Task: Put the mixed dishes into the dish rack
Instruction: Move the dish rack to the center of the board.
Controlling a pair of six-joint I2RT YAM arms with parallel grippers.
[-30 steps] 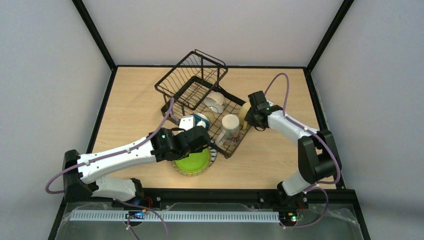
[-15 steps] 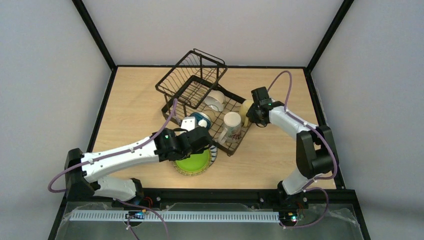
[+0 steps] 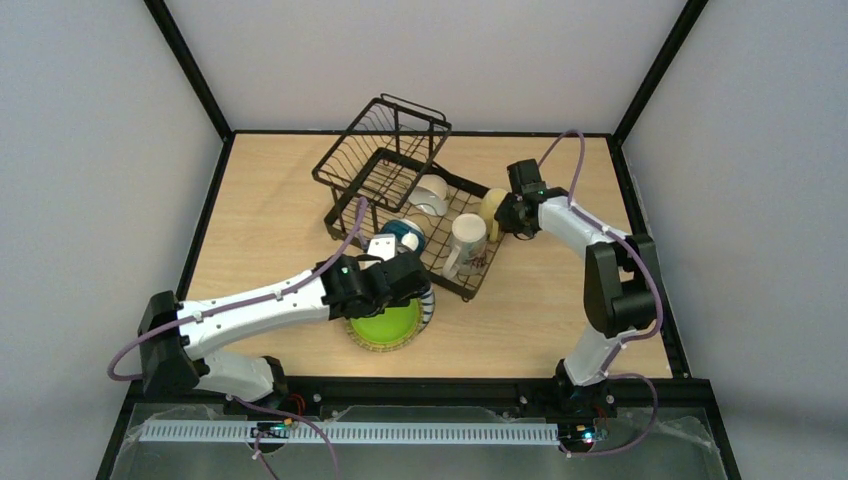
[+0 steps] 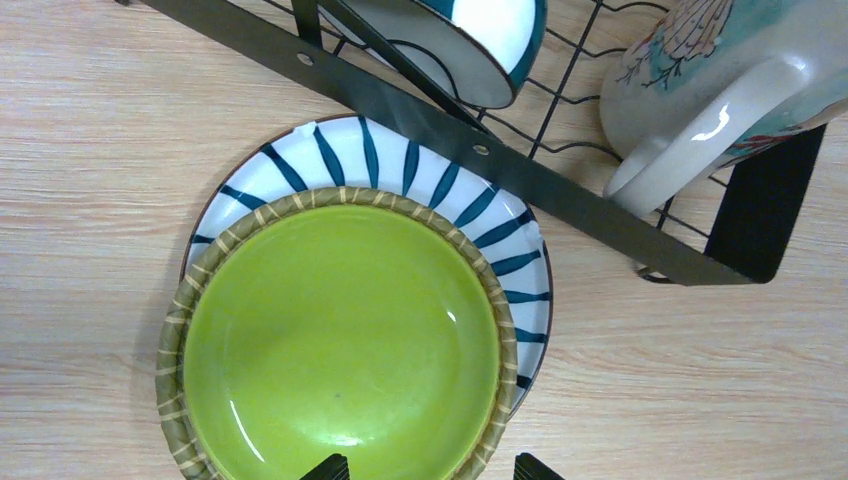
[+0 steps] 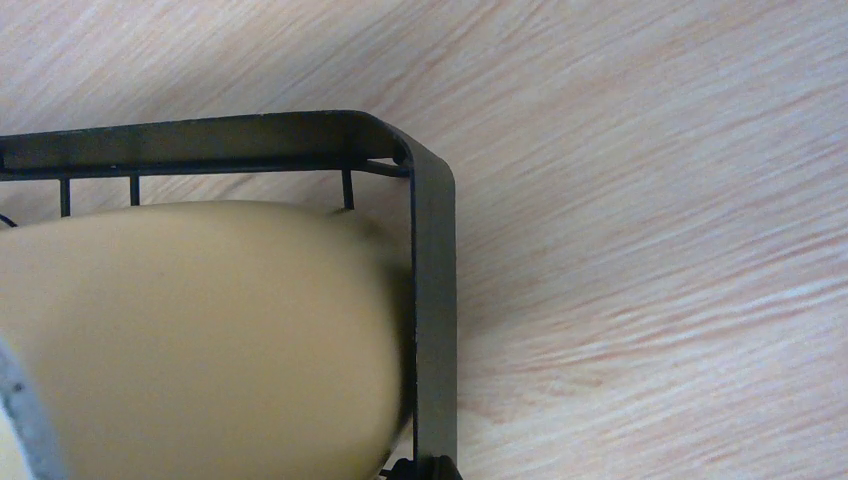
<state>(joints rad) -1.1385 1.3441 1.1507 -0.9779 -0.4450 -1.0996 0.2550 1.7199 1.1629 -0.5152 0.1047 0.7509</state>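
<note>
Left gripper [image 4: 430, 468] spread over the green plate [image 4: 340, 350], just outside the dish rack's [image 4: 500, 170] near edge.
Right gripper [image 3: 508, 215], pressed together, grips the rack's rim at its right end, beside the yellow mug. The plate rim, close against the rack frame, could snag when lifted.

Surroundings
I see a wood-grain tabletop [image 3: 270, 200], grey walls [image 3: 90, 150] around it, a white slotted strip [image 3: 350, 432] along the near edge.

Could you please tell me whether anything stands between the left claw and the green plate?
Nothing visible does: the open left claw hangs right above the green plate, which lies on the table beside the dish rack.
</note>
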